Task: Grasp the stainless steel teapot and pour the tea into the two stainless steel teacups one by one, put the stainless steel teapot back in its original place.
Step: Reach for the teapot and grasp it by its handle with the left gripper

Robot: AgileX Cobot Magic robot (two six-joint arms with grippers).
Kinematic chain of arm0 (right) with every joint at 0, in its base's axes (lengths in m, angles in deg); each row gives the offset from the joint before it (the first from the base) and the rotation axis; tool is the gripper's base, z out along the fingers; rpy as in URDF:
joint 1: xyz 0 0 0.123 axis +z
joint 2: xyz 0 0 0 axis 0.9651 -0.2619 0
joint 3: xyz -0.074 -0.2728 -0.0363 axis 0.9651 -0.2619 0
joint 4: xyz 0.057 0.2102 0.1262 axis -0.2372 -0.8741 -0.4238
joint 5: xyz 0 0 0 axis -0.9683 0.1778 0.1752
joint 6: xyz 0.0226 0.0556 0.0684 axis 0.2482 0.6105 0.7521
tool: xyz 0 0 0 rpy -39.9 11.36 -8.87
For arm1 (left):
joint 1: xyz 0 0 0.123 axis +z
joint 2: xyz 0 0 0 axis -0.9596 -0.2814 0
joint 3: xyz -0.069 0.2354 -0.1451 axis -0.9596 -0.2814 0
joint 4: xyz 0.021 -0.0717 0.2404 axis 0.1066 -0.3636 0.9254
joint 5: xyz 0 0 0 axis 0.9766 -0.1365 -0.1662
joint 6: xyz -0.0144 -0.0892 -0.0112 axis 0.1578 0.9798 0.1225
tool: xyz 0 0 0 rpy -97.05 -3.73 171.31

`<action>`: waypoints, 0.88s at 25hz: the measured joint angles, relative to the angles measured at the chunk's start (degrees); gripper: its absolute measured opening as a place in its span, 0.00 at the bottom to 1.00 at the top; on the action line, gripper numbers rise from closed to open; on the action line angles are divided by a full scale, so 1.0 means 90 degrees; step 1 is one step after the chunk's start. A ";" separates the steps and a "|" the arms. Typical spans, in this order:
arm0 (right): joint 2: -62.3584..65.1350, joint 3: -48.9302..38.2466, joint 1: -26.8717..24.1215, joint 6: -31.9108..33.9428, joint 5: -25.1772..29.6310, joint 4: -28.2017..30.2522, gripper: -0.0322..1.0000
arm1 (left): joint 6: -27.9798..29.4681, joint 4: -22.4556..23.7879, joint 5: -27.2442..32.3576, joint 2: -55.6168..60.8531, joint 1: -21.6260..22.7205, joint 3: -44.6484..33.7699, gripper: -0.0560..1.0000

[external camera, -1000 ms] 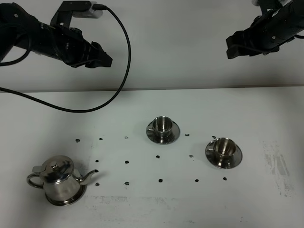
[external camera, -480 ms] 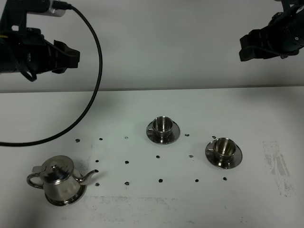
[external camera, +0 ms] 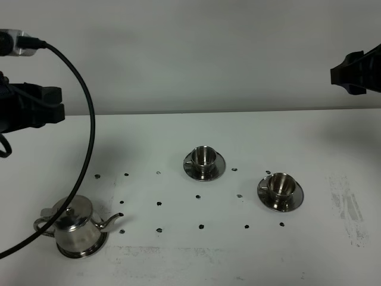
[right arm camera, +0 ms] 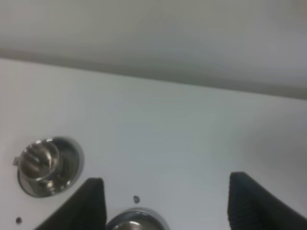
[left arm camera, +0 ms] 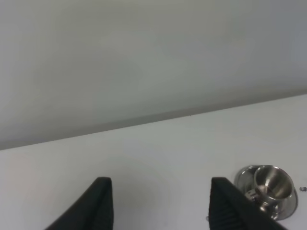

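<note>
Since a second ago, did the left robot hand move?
Yes. The left gripper slid left toward the picture's edge, away from the middle teacup, which stayed put.

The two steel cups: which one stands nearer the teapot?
The middle cup, set farther back; the right-hand cup stands much farther from the teapot.

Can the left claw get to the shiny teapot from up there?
Probably yes. The left claw is open and empty, high at the table's left side. The teapot stands on that side with nothing crowding it. Only the arm's own black cable loops across it in the high view.
</note>
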 joint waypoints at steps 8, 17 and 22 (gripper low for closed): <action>0.0875 -0.0064 0.0000 0.0006 0.0681 -0.0043 0.55 | 0.0092 -0.0008 -0.0134 0.1127 0.0000 -0.0824 0.50; 0.2527 -0.1255 0.0000 0.0124 0.0867 -0.0029 0.55 | 0.0115 -0.0002 -0.0162 0.2399 0.0000 -0.1998 0.50; 0.3841 -0.2379 0.0000 0.0183 0.0935 -0.0049 0.55 | 0.0115 -0.0002 0.0041 0.2890 0.0000 -0.2237 0.50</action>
